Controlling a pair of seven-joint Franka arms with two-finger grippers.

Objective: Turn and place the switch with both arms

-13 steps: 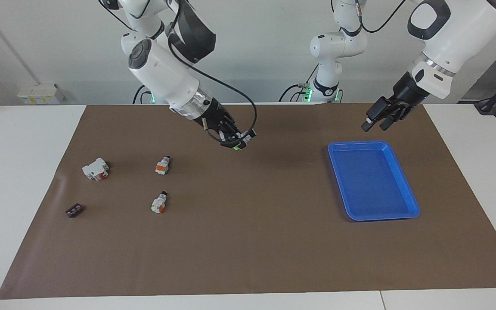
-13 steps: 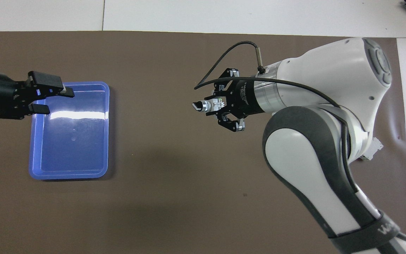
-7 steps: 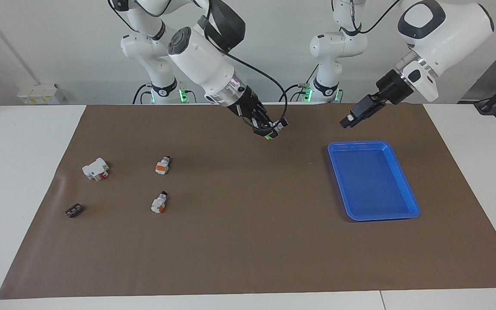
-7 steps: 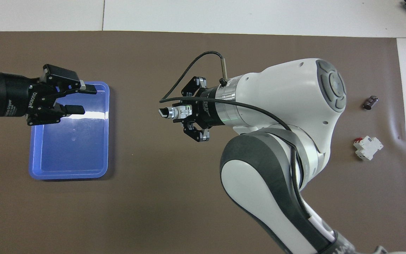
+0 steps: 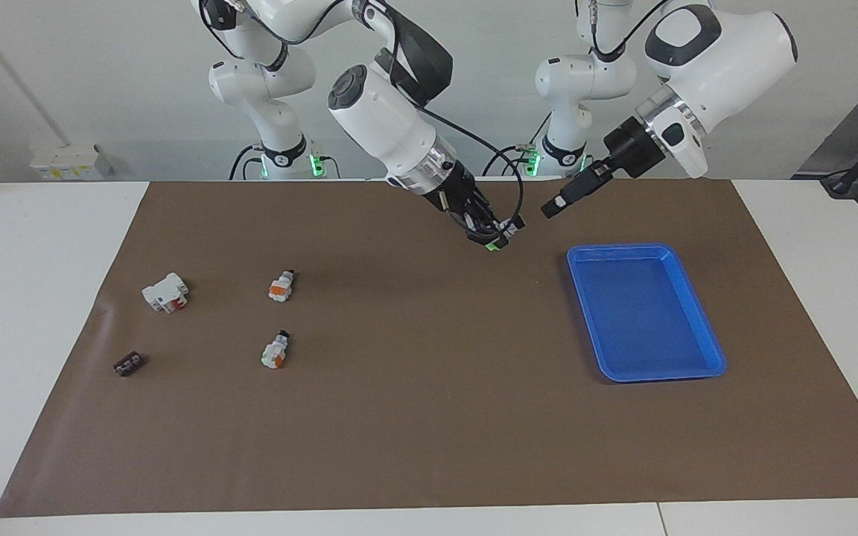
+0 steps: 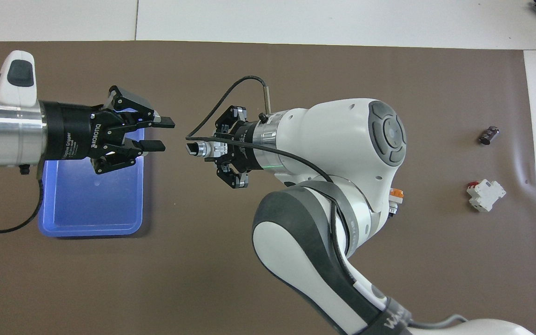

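Note:
My right gripper [image 5: 494, 235] is shut on a small white switch [image 5: 506, 231] with a green face and a black knob tip, and holds it in the air over the mat's middle, near the blue tray [image 5: 704, 327]. In the overhead view the switch [image 6: 201, 149] sticks out of the right gripper [image 6: 212, 150], knob toward my left gripper [image 6: 160, 135]. The left gripper [image 5: 553, 208] is open, higher than the switch and a short gap from its knob, not touching it.
Two more switches [image 5: 281, 286] [image 5: 275, 351] lie on the mat toward the right arm's end. Beside them are a white block with red [image 5: 165, 292] [image 6: 485, 195] and a small black block [image 5: 128, 364] [image 6: 488, 135]. The tray's rim [image 6: 91, 230] shows under the left gripper.
The right gripper has carried the switch toward the left arm's end. The left gripper has come from over the tray toward the switch, so the gap between them has shrunk.

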